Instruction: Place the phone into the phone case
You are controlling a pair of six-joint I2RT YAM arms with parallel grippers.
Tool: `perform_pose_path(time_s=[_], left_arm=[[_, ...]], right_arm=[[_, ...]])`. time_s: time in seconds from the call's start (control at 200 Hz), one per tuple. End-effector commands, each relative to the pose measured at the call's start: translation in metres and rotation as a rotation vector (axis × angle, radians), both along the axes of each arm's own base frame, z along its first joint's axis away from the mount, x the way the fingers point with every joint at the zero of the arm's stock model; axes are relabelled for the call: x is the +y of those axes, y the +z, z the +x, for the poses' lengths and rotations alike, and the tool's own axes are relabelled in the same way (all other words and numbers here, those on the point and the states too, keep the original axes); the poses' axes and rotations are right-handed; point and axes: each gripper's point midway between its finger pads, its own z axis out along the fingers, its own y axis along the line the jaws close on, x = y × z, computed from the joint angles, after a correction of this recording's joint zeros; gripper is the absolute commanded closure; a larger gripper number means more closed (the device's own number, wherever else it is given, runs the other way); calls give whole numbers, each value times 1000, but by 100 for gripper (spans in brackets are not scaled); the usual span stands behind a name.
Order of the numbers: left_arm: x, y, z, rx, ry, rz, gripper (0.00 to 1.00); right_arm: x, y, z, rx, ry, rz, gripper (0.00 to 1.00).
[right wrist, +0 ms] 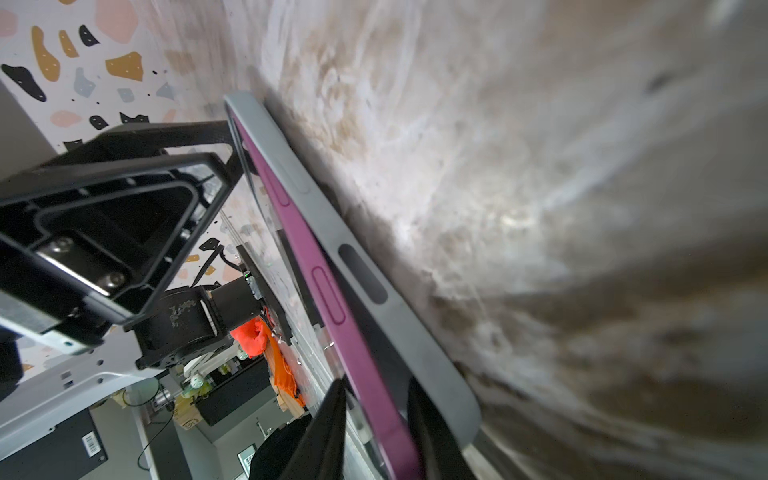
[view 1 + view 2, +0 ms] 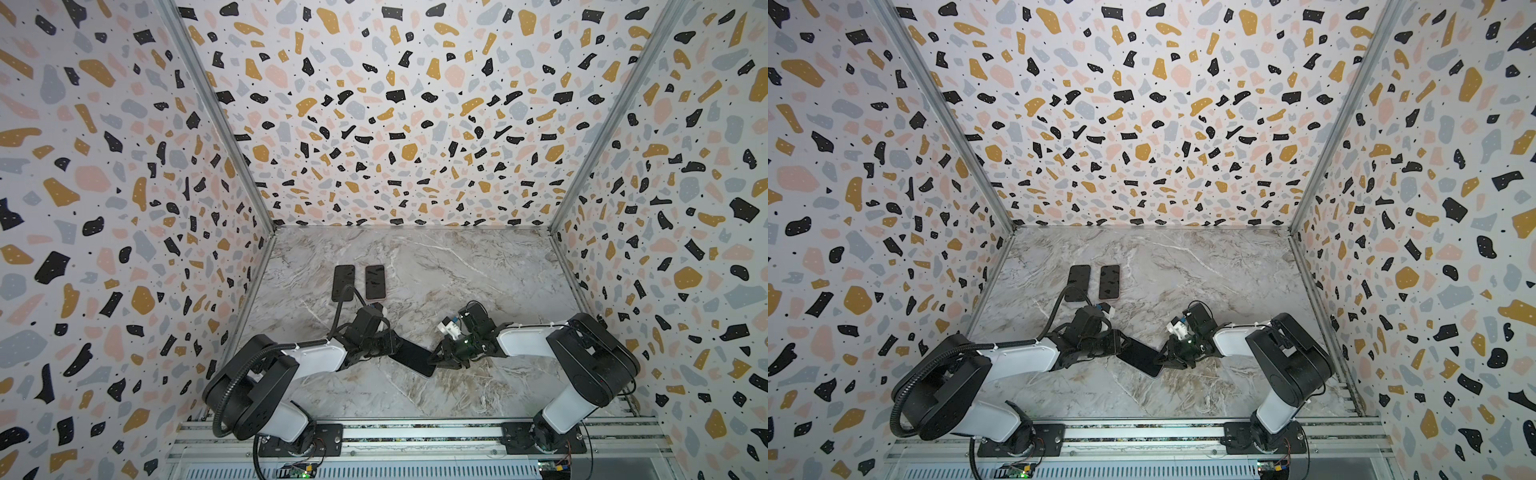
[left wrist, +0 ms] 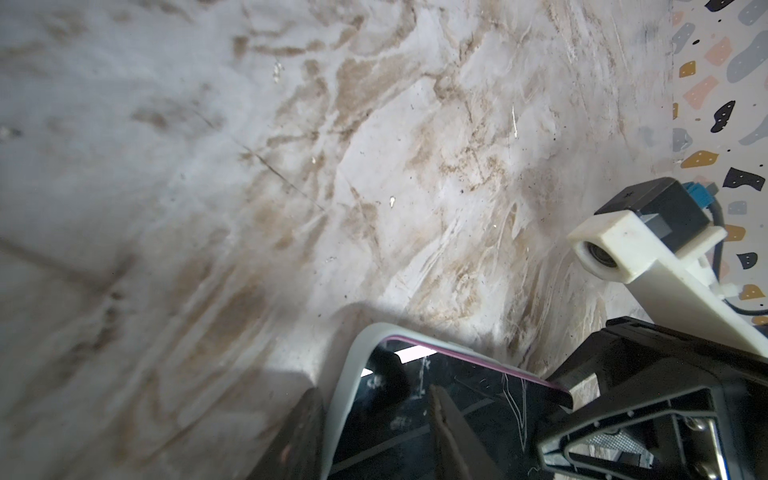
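Observation:
A purple-edged phone [image 2: 411,355] [image 2: 1139,355] lies screen up in a light grey phone case [image 2: 428,372] [image 2: 1154,374] near the table's front middle. My left gripper [image 2: 390,347] [image 2: 1119,347] [image 3: 374,395] is open at one end, one finger just outside the case's edge and one over the screen [image 3: 478,399]. At the opposite corner, my right gripper [image 2: 434,359] [image 2: 1163,359] [image 1: 378,386] is slightly open. One of its fingers is on the screen side and the other between phone and case. There the purple edge [image 1: 316,266] stands out of the case rim [image 1: 411,332].
Two more phones lie side by side at the back left of the marble table [image 2: 478,282]: a black one [image 2: 343,282] [image 2: 1079,282] and one with a pink rim [image 2: 375,282] [image 2: 1109,282]. The left arm's cable loops over the black one. Patterned walls enclose three sides.

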Motion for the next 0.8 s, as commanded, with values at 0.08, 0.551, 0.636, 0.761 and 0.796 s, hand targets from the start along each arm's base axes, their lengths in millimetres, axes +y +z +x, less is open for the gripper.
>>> perform_pose_path(time_s=[0.08,0.551,0.636,0.761,0.796], left_arm=[[-10,4,-13,20,-83,-9,58],[23,10,-12,-8,-49,83,57],[26,10,-15,-8,-48,90,56],[29,12,-26,0,-60,79,54],[30,13,-30,4,-63,68,54]], right_arm=[[-24,-9,5,-68,-27,-188,66],[-38,19,12,-208,-45,-247,46],[-40,22,14,-231,-44,-257,43],[-41,25,13,-247,-32,-259,40],[-41,27,14,-251,-29,-255,39]])
